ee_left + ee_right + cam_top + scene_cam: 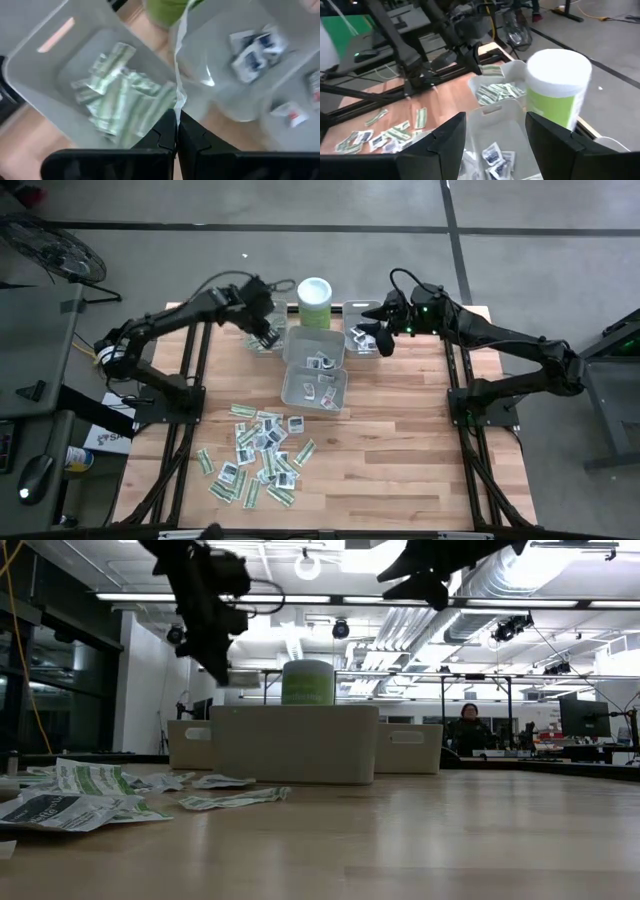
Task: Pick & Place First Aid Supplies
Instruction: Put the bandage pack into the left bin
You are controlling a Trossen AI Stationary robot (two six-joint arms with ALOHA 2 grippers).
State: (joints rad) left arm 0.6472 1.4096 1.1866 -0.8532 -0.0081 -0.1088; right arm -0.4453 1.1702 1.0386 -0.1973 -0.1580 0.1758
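Hovering over the far-left bin, the left gripper pinches a narrow strip packet and next needs to let go. Beyond, the right gripper gapes empty above another bin; loose packets wait near the front edge.

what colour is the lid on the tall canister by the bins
White, over a pale green body; the canister shows best in the right wrist view.

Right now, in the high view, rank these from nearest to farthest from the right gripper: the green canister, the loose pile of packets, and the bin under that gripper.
1. Bin, directly below the right gripper.
2. Green canister, at the table's far edge, toward the left arm.
3. Loose pile of packets, on the near left part of the table.
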